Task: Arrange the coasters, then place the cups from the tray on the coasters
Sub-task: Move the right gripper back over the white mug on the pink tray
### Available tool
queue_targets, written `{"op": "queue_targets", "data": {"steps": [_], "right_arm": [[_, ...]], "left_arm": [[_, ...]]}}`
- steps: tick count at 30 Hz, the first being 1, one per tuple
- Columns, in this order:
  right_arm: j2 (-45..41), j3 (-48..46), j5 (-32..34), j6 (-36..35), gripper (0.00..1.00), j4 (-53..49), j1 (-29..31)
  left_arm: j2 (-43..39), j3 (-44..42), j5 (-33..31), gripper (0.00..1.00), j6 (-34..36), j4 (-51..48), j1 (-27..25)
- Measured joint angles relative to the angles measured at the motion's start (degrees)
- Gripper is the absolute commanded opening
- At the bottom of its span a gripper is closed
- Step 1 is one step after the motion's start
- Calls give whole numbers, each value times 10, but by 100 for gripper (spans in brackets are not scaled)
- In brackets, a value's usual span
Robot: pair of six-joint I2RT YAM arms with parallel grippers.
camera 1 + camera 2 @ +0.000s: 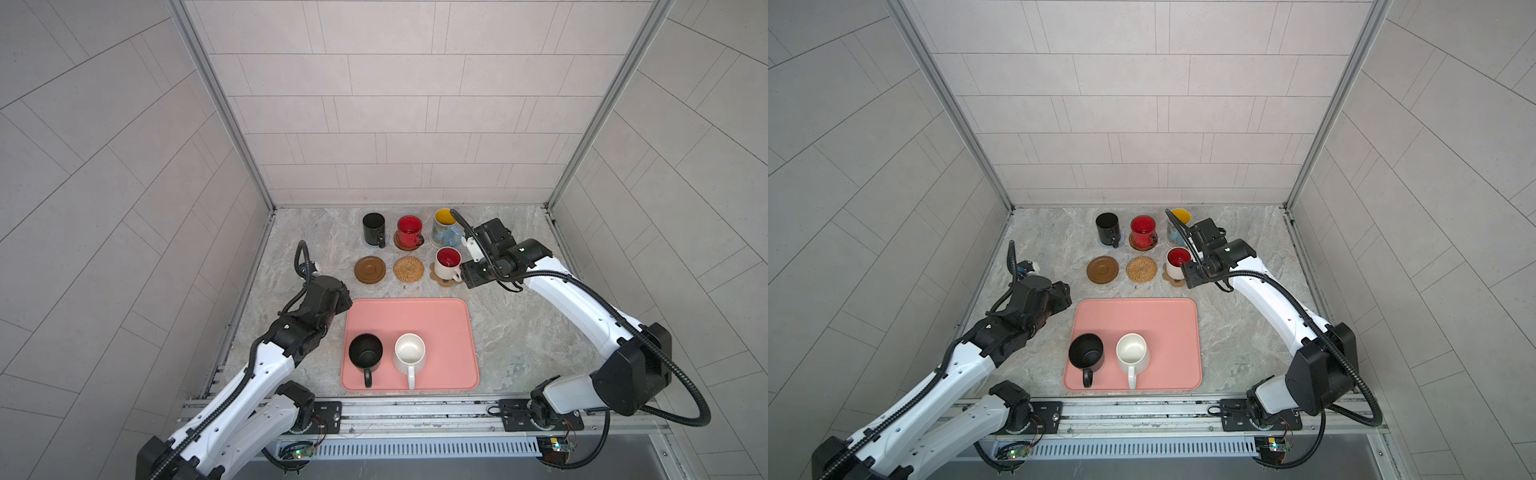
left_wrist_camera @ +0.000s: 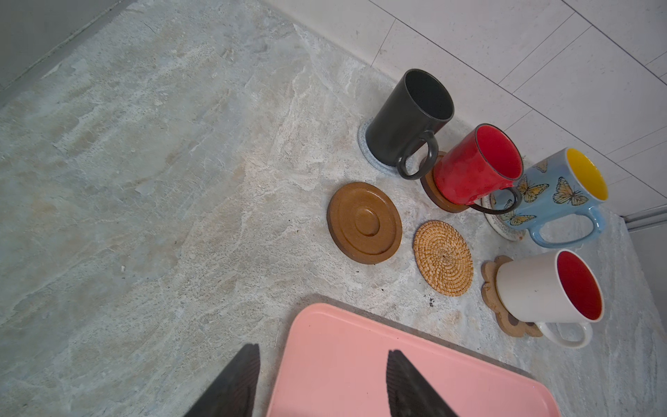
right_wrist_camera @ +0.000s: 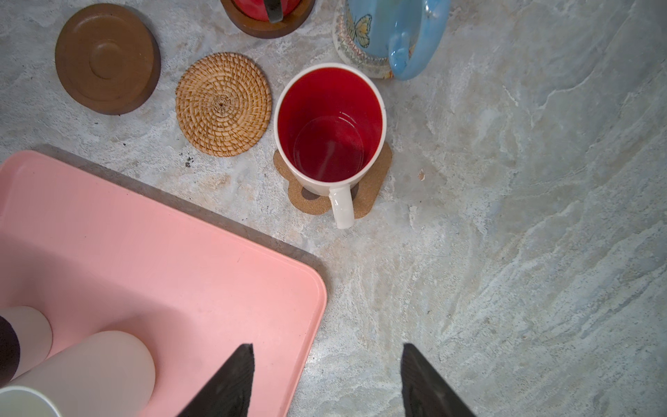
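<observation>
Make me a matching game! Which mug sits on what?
Mugs:
1 red mug
2 butterfly mug
3 plain white mug
4 white mug with red inside

Sits on:
A pink tray
B paw-shaped coaster
C brown round coaster
D whitish patterned coaster

Pairs: 1-C, 2-D, 3-A, 4-B
</observation>
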Motion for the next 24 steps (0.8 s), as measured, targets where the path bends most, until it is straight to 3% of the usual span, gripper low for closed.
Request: {"op": "queue_targets", "data": {"steps": [15, 24], "right_arm": [[-13, 6, -3, 40, 65, -21, 5], [-40, -2, 28, 154, 64, -37, 62]], "left_arm": [[0, 0, 0, 62, 0, 0, 0], [0, 0, 0, 62, 0, 0, 0]]}}
